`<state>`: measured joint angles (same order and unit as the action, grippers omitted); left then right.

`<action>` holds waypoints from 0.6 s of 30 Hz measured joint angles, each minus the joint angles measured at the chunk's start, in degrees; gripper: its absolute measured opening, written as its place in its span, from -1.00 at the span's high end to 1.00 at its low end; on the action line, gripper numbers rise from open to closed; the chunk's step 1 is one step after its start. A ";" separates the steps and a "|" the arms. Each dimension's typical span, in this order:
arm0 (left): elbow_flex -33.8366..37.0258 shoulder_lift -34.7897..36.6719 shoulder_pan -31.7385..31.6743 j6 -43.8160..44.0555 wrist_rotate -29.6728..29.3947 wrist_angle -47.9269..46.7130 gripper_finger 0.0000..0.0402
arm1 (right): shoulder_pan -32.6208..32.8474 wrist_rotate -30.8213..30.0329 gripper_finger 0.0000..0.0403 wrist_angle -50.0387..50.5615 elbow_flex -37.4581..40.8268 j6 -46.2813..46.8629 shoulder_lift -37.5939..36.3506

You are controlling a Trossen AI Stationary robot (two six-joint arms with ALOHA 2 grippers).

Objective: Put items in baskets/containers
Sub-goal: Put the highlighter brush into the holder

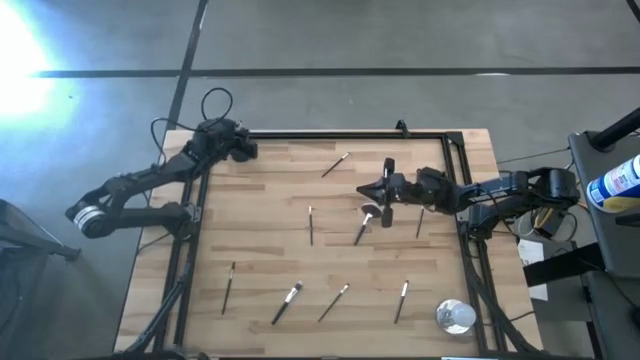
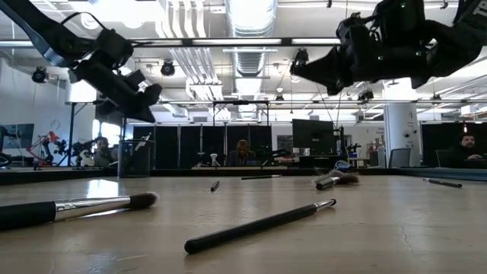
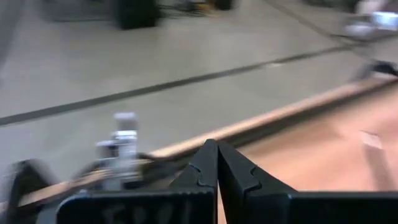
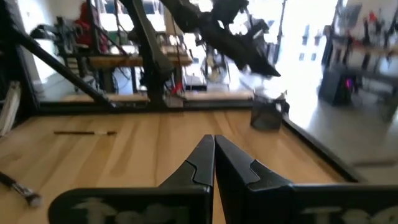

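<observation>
Several slim makeup brushes lie flat on the wooden table (image 1: 260,250), among them one with a fluffy head (image 1: 366,222) and one near the far edge (image 1: 335,165). The black cup (image 4: 267,115) stands at the table's far left corner (image 2: 135,157). My left gripper (image 1: 250,150) hovers just above it, shut and with nothing between its fingers (image 3: 216,155). My right gripper (image 1: 368,190) hangs above the table's middle right, near the fluffy brush, pointing level toward the left edge. It is shut and holds nothing (image 4: 213,146).
A shiny silver round object (image 1: 455,315) sits at the near right corner. A black frame rail (image 1: 350,134) runs along the table's far edge and sides. More brushes lie along the near part (image 1: 287,302) (image 1: 402,300) (image 1: 228,287).
</observation>
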<state>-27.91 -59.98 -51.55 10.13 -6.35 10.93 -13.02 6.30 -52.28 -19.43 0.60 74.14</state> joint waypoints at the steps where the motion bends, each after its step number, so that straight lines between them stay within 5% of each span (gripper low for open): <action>1: 0.09 0.30 0.42 -0.20 2.77 0.01 0.98 | -0.03 -0.47 0.96 2.35 -0.09 0.89 -0.20; 6: 0.98 0.22 6.24 0.05 11.71 1.88 1.00 | -0.13 -1.63 0.95 23.17 -3.88 5.25 -3.41; 12: 4.68 0.02 19.24 -0.82 11.74 11.15 1.00 | 0.02 -0.89 0.73 54.27 -11.26 -0.49 -5.52; 18: 6.99 0.02 25.68 -1.16 8.79 13.02 1.00 | 0.11 0.20 0.34 65.63 -15.49 -6.61 -0.45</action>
<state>-20.92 -59.96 -25.87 8.97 2.45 23.95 -12.91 6.50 13.35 -34.92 -6.02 73.68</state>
